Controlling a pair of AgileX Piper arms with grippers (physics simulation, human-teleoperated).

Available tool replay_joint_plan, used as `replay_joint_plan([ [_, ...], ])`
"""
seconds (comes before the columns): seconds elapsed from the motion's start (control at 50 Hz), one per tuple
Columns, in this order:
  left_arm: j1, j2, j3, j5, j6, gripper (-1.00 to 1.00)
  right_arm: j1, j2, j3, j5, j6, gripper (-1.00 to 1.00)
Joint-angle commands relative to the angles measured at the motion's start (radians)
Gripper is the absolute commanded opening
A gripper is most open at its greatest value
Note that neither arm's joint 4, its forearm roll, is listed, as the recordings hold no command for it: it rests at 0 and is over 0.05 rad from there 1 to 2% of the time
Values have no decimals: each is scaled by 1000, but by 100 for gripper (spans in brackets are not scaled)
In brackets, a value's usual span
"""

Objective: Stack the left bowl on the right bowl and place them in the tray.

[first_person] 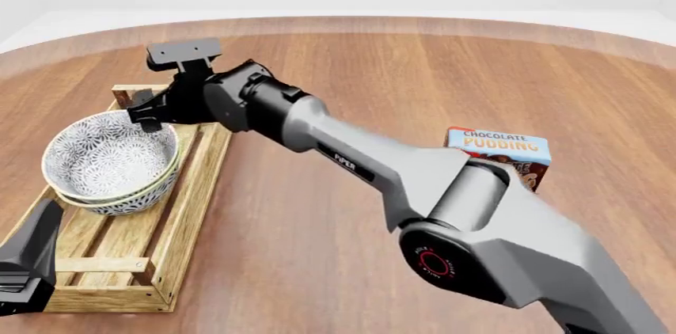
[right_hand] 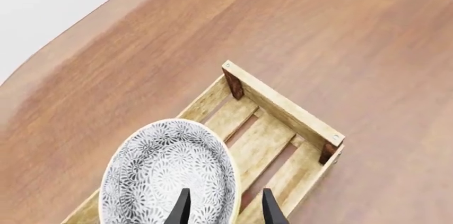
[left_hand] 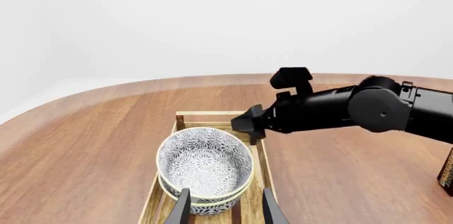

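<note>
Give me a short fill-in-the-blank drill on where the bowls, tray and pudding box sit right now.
1. The two bowls are ____ one inside the other.
2. The stacked bowls rest in the ____.
3. The chocolate pudding box stands ____ the tray.
4. The right hand is near the bowls' ____.

Missing words: stacked; tray; outside; rim

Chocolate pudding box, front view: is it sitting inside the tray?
No. The chocolate pudding box stands on the table on the right, well apart from the tray, which holds only the stacked bowls.
</note>
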Motion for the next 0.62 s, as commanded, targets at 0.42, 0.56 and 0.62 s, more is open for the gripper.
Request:
replay_joint_plan([
  [0.42, 0, 0, 0, 0, 0, 100, -48, -533, 582, -235, -174, 100],
  [0.56, 0, 0, 0, 0, 0, 100, -38, -614, 672, -275, -159, 100],
  [0.62, 0, 0, 0, 0, 0, 100, -45, -647, 708, -292, -154, 100],
])
